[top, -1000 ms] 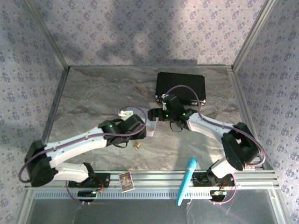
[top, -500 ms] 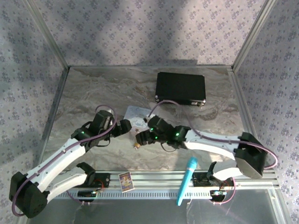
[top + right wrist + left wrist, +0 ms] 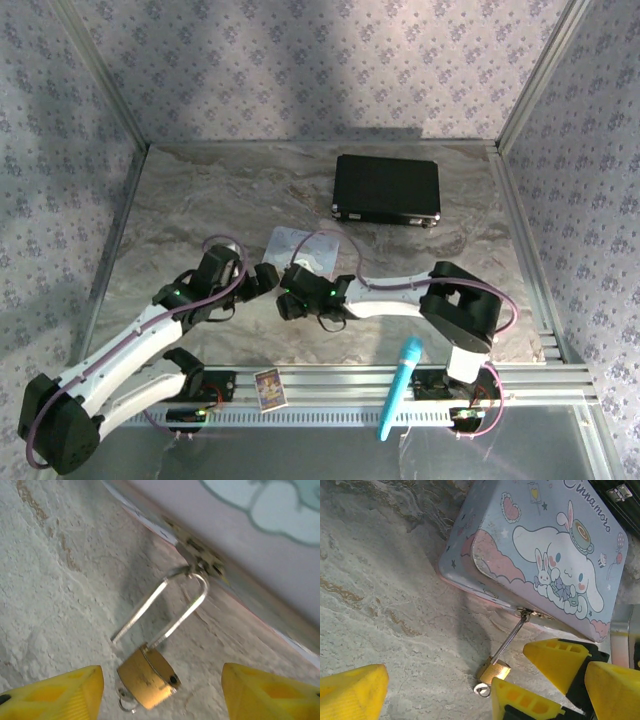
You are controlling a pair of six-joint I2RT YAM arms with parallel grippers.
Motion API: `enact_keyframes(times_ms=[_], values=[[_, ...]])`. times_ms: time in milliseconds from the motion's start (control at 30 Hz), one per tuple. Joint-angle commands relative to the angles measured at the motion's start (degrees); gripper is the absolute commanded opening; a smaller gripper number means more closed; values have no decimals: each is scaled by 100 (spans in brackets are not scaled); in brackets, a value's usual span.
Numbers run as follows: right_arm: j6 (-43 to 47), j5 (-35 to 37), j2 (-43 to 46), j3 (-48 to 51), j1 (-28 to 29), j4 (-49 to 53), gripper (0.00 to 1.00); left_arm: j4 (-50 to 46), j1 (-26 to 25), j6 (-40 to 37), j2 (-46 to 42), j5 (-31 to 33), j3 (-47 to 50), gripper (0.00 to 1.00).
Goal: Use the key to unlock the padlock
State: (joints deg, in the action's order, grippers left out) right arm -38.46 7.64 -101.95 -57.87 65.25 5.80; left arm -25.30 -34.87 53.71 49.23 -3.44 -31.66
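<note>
I see marble surface (image 3: 380, 580) w/ pastel tin (image 3: 545, 545). L end effector (image 3: 266, 278) fingers wide apart, holding nothing. R end effector (image 3: 162, 690) fingers spread too, straddling padlock (image 3: 147, 677): shackle thru tin's hasp (image 3: 202, 557), body lying on surface. Key (image 3: 481, 689) touching body's base.

The grey marbled table (image 3: 200, 200) carries a black case (image 3: 386, 188), a pastel tin (image 3: 540, 545) and the brass padlock (image 3: 147, 677).

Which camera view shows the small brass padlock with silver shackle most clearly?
The right wrist view: the small brass padlock is close, its shackle hooked in the clasp of the pastel tin. The left wrist view shows it smaller.
</note>
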Motion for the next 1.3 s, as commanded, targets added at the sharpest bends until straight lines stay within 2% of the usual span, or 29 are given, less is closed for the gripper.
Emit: enact_keyframes(times_ms=[0, 167, 500, 700, 833, 933, 1000, 1067, 1167, 1267], values=[[-126, 210, -241, -250, 79, 267, 60, 168, 29, 97, -81, 13, 20, 100], [-246, 388, -273, -198, 160, 580, 52, 148, 27, 95, -80, 41, 37, 100], [-392, 134, -283, 58, 98, 389, 36, 140, 29, 35, 59, 99, -83, 100], [-652, -137, 112, 767, 15, -227, 27, 48, 18, -85, 88, 206, -173, 100], [-813, -296, 503, 1457, -88, -976, 15, 50, 18, -194, 104, 289, -207, 100], [-910, -516, 772, 1881, -263, -1403, 13, 85, 18, -363, 139, 289, -278, 100], [-994, -746, 958, 2186, -414, -1745, 13, 78, 9, -637, 153, 346, -357, 100], [-1006, -966, 1128, 2449, -563, -1949, 11, 130, -177, -1239, 142, 623, -463, 100], [-894, -1151, 1364, 2728, -727, -2011, 10, 139, -904, -2479, 318, 1724, -696, 100], [-917, -1520, 1575, 3109, -966, -2295, 10, -97, -1547, -3595, 970, 2447, -1157, 98]])
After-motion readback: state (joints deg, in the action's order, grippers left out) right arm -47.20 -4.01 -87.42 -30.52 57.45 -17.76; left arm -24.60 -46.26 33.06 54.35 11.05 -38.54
